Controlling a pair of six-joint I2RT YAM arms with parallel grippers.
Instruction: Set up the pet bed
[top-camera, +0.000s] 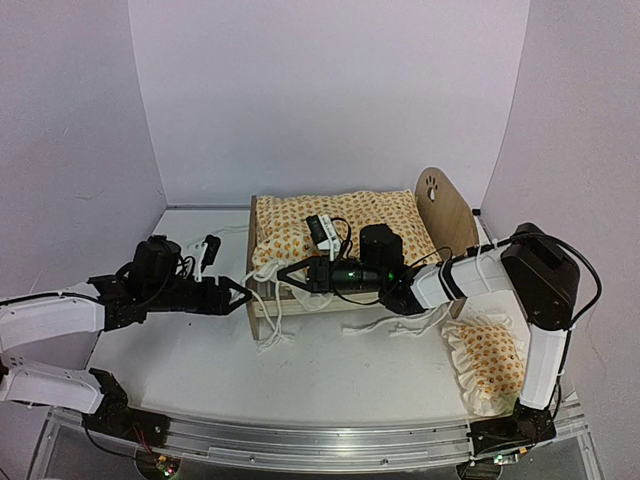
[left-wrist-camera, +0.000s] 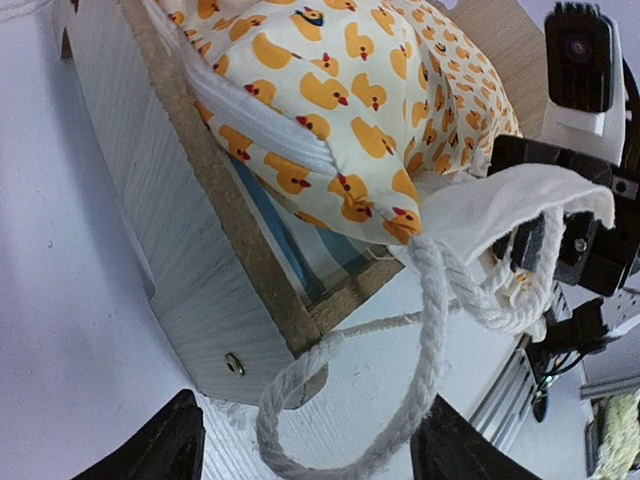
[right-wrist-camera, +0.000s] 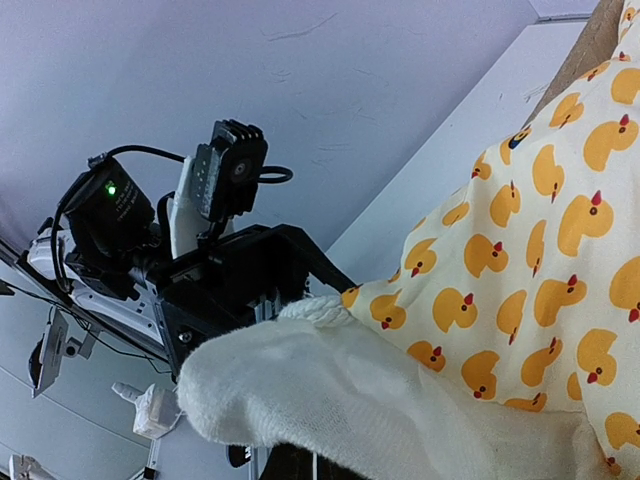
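Observation:
The pet bed stands mid-table, a light-wood frame with a paw-print end board. Its blue-and-white striped mattress shows under a duck-print quilt that covers it. My left gripper is open at the bed's front-left corner. A loop of the quilt's white rope trim hangs between its fingers, and nothing is gripped. My right gripper is shut on the quilt's front-left corner. In the right wrist view the quilt, with its white underside, hides those fingers.
A small matching ruffled pillow lies on the table at the front right, beside the right arm's base. White walls close in the table on three sides. More rope trim trails off the bed's front edge.

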